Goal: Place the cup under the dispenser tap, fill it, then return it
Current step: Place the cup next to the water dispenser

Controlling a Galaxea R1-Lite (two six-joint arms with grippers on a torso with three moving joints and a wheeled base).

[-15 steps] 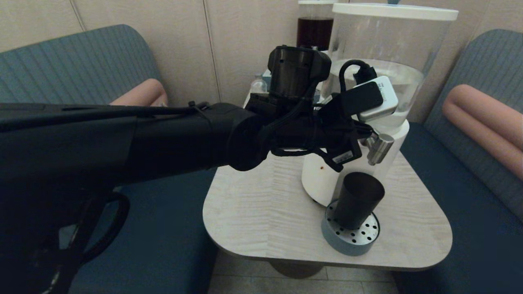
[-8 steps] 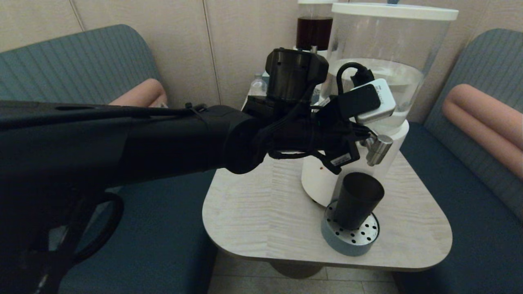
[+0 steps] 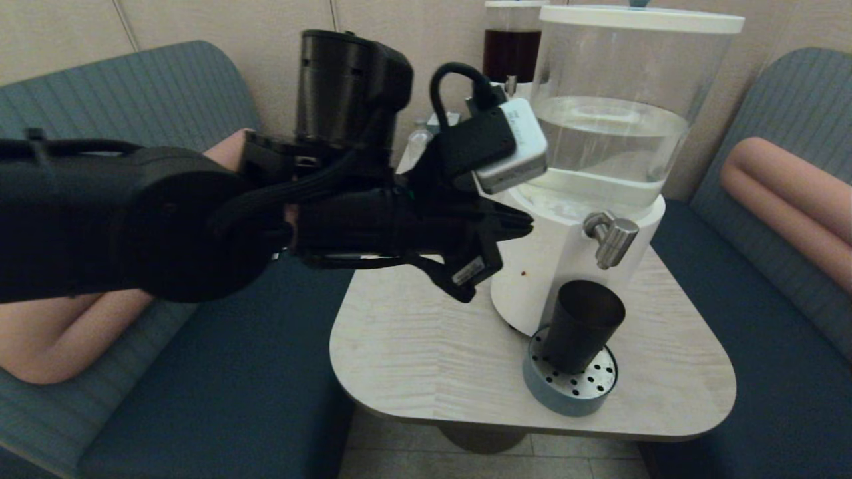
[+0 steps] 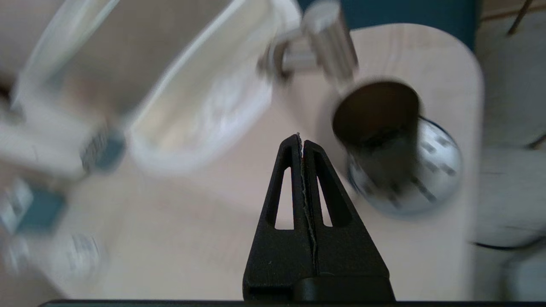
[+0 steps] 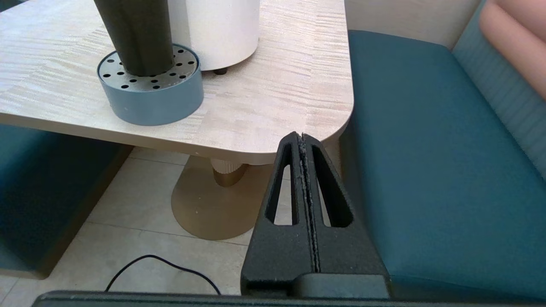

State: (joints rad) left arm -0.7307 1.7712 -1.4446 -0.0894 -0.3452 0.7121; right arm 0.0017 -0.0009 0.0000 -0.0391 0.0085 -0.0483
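Under the brushed-steel dispenser tap (image 3: pixel 611 237) the dark cup (image 3: pixel 583 324) stands upright on a round perforated drip tray (image 3: pixel 569 389), close against the white base of the big clear-tank dispenser (image 3: pixel 572 259) on the pale wooden table (image 3: pixel 413 346). So the placing step looks done; whether the cup holds water cannot be told, since its inside shows only dark. No stream runs from the tap. The left gripper (image 3: pixel 522 227) hangs in the air beside the dispenser base, clear of tap and cup, fingers pressed together on nothing. The right gripper (image 5: pixel 302 140) sits low off the table's corner, over the floor beside the blue seat, likewise clenched and empty. Returning the cup is left.
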